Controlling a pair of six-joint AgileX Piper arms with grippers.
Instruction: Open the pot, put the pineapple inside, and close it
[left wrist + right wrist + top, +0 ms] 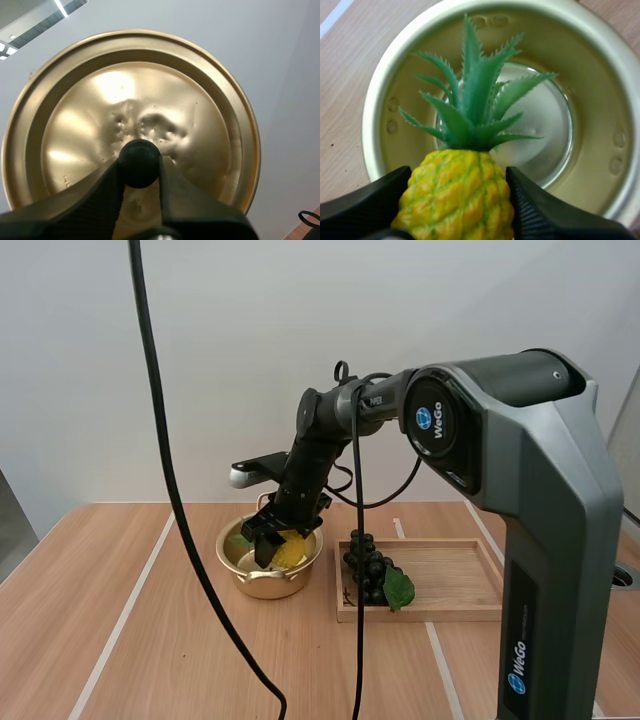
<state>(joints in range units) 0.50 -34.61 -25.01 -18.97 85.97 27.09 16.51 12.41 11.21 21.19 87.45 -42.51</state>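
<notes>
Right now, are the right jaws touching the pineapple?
Touching. The right wrist view shows the right jaws pressed against both sides of the pineapple, above the open pot.

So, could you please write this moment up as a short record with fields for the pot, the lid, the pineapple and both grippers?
pot: open, on the table, left of the wooden tray
lid: off the pot, held by its black knob
pineapple: at the pot's mouth, crown towards the pot's left side, not yet released
left gripper: shut on the lid's knob
right gripper: shut on the pineapple
tray contents: bunch of grapes
stage: lid off; pineapple going in; closing not yet done
</notes>
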